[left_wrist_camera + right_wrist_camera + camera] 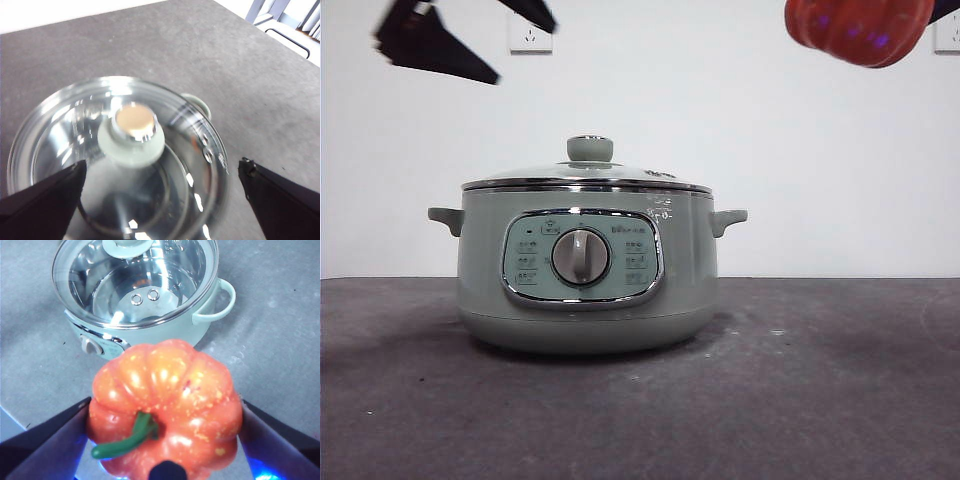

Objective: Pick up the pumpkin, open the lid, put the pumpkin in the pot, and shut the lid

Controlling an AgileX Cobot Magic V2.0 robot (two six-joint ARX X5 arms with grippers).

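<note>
The pale green pot stands in the middle of the table with the glass lid shut on it. My right gripper is shut on the orange pumpkin, which hangs high at the top right of the front view, to the right of the pot and above it. My left gripper is open above the lid, its jaws wide, still up and to the left of the lid's knob and clear of it. In the front view it shows as black tips at the top left.
The pot's side handles stick out left and right. Its dial faces the front camera. The dark grey table spreads around the pot. A white wall with sockets stands behind.
</note>
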